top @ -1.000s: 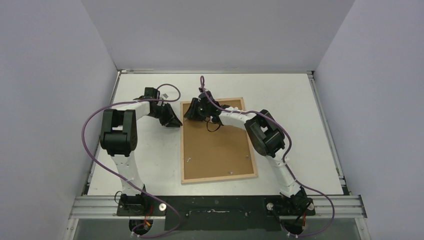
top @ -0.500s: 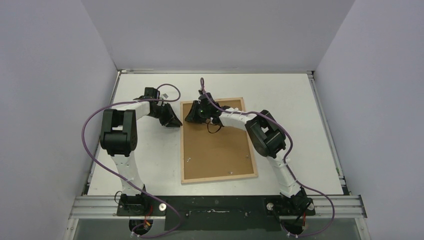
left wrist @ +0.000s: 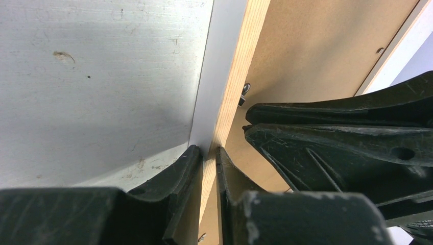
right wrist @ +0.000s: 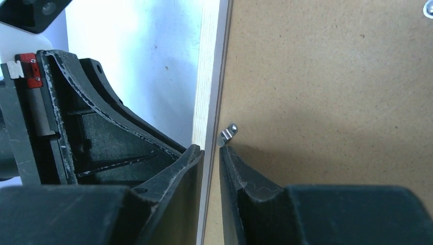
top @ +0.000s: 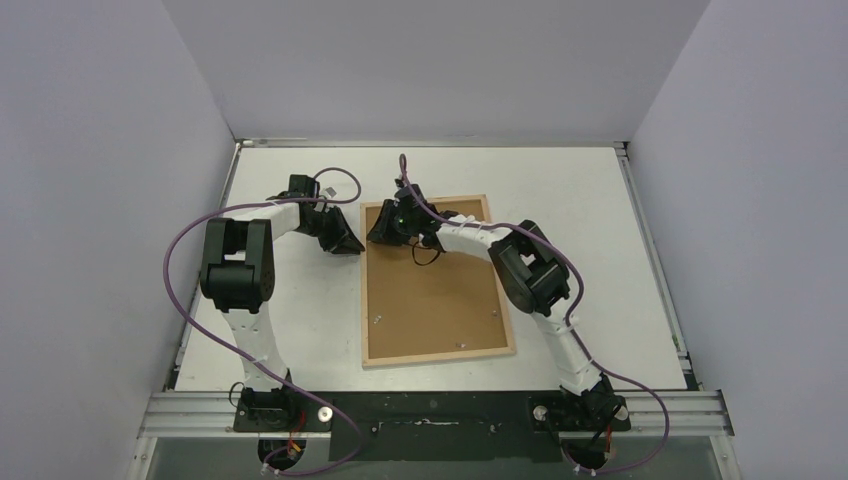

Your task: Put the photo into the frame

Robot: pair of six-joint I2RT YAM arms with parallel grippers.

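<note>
The frame (top: pixel 440 352) lies back-up on the table, its pale wood rail around a brown backing board (top: pixel 430 300). The photo is hidden. My left gripper (top: pixel 345 243) is at the frame's left rail near the far corner. In the left wrist view it (left wrist: pixel 209 150) is shut on the wood rail (left wrist: pixel 240 66), one finger outside and one inside. My right gripper (top: pixel 385 232) sits just inside the same corner. Its jaws (right wrist: pixel 212 149) are nearly together across the rail (right wrist: pixel 209 76), with a small metal tab (right wrist: pixel 228 133) at the inner fingertip.
More metal tabs (top: pixel 376 320) stick up from the board near its edges. The left gripper's black fingers (right wrist: pixel 102 127) are close beside the right one. Grey walls enclose the white table (top: pixel 600 250) on three sides.
The right gripper's jaws have narrowed at the rail and the wrist shifted very slightly. The left arm and the frame have not moved.
</note>
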